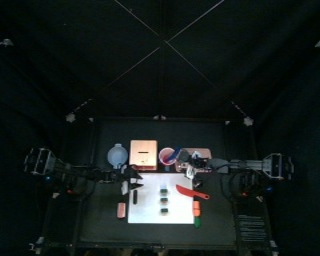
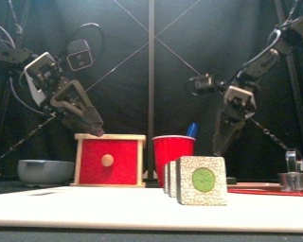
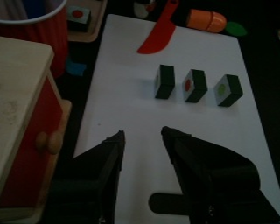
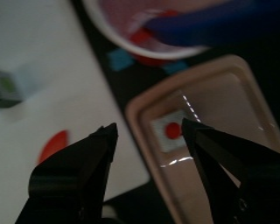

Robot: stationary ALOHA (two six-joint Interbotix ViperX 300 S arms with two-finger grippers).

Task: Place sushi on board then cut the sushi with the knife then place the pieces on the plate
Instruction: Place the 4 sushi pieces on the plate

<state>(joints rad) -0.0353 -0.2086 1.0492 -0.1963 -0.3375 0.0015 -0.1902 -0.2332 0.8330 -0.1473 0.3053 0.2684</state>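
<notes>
Three dark green sushi pieces [image 3: 196, 85] stand apart in a row on the white cutting board [image 3: 130, 114], also seen in the top view [image 1: 163, 197] and near in the front view [image 2: 200, 180]. A red knife [image 3: 160, 31] lies on the board beside them [image 1: 190, 192]. My left gripper [image 3: 143, 144] hangs open above the board's left end [image 1: 132, 176], holding nothing. The right gripper [image 4: 149, 136] is open and empty, raised over the pink tray [image 4: 224, 114], which holds a small toy [image 4: 171, 131]. From the front, both grippers [image 2: 91, 125] [image 2: 227, 142] are well above the table.
Behind the board stand the wooden box [image 1: 144, 153] with its red drawer front [image 2: 109, 161], the red cup [image 2: 173, 151] with a blue knife [image 2: 191, 129], and the blue-grey bowl [image 2: 46, 171]. An orange toy [image 3: 205, 17] lies past the board. A metal cutter [image 2: 294, 180] is at right.
</notes>
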